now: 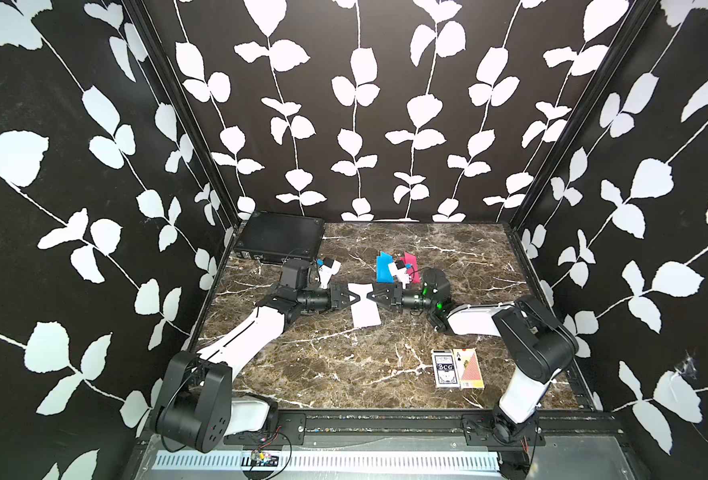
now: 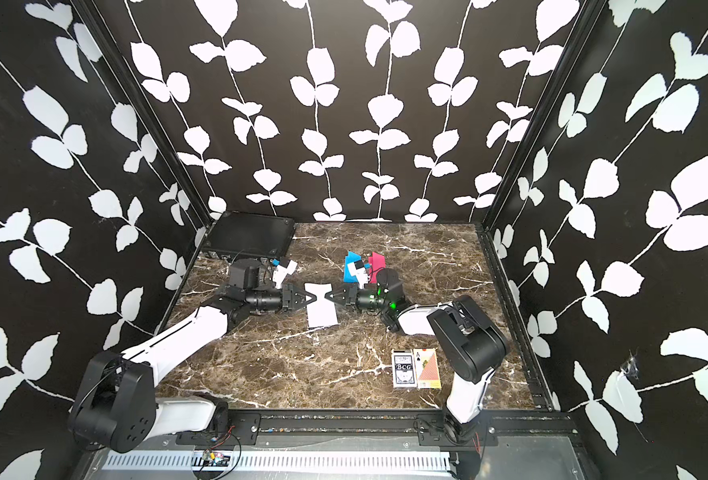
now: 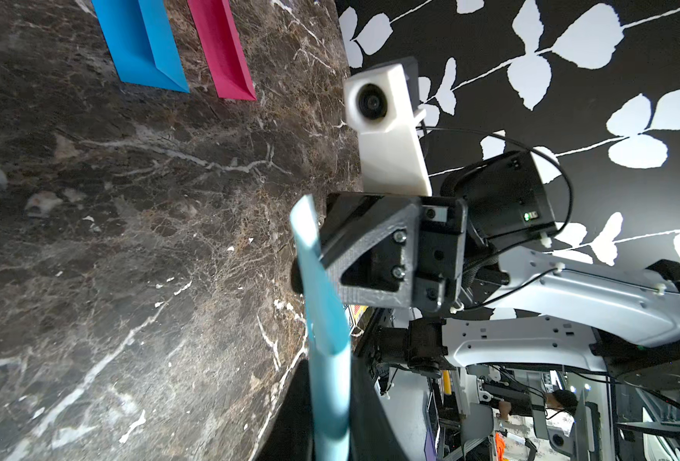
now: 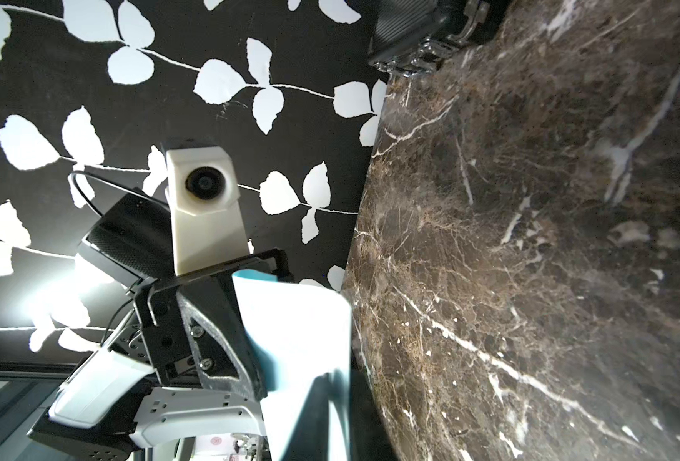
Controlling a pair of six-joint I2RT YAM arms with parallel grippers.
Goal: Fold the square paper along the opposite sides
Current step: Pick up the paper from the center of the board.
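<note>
The right gripper's [image 1: 368, 298] jaws are almost shut, and the left gripper's [image 1: 357, 299] are nearly as tight. They meet tip to tip at mid-table, and both appear to pinch the white paper [image 1: 364, 318], which the wrist views show raised off the table [image 1: 323, 365] between them.

Nearest the front edge, two card packs [image 1: 458, 368] lie well apart from the work and pose little threat.

The main risk is at the paper. With the two grips so close together, a pull by either arm could tear the sheet or drag it askew, leaving the opposite edges mismatched and the crease crooked. The thin sheet could also slip from either pinch.

Farther back, a blue folded sheet [image 1: 383, 270] and a pink folded sheet [image 1: 411, 262] lie just behind the right gripper, whose wrist could sweep them. The black case [image 1: 279, 239] in the far corner looks well clear.
</note>
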